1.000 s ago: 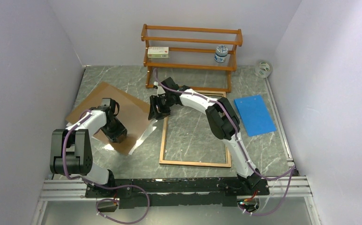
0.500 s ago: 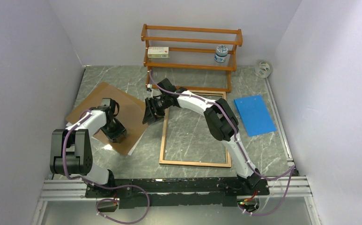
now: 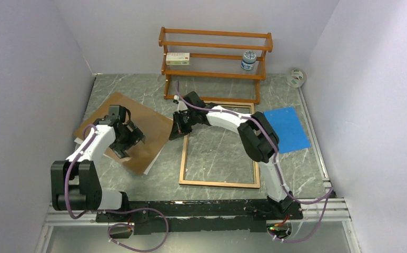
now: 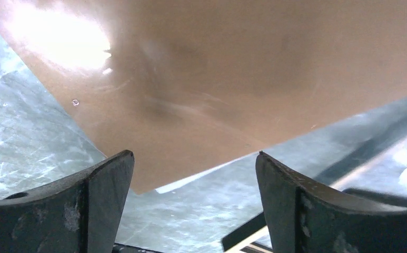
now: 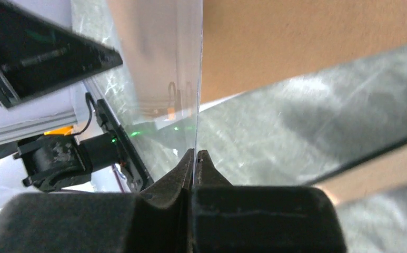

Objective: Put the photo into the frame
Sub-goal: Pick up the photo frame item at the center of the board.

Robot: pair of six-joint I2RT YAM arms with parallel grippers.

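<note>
From the top view I see my left gripper (image 3: 129,138) hovering spread wide over the brown board (image 3: 143,118), holding nothing. Only 2 white slivers of the photo (image 3: 155,158) show, from under the board. On the left wrist view, the board fills most of the picture. On the right wrist view, the right gripper (image 5: 196,153) is pinched tight on a thin sheet seen edge-on, probably a clear pane.

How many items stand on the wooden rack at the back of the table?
2. A small white box at the left end of a shelf of the rack, and a small jar at the right end. The right arm hides part of the lowest level.
</note>
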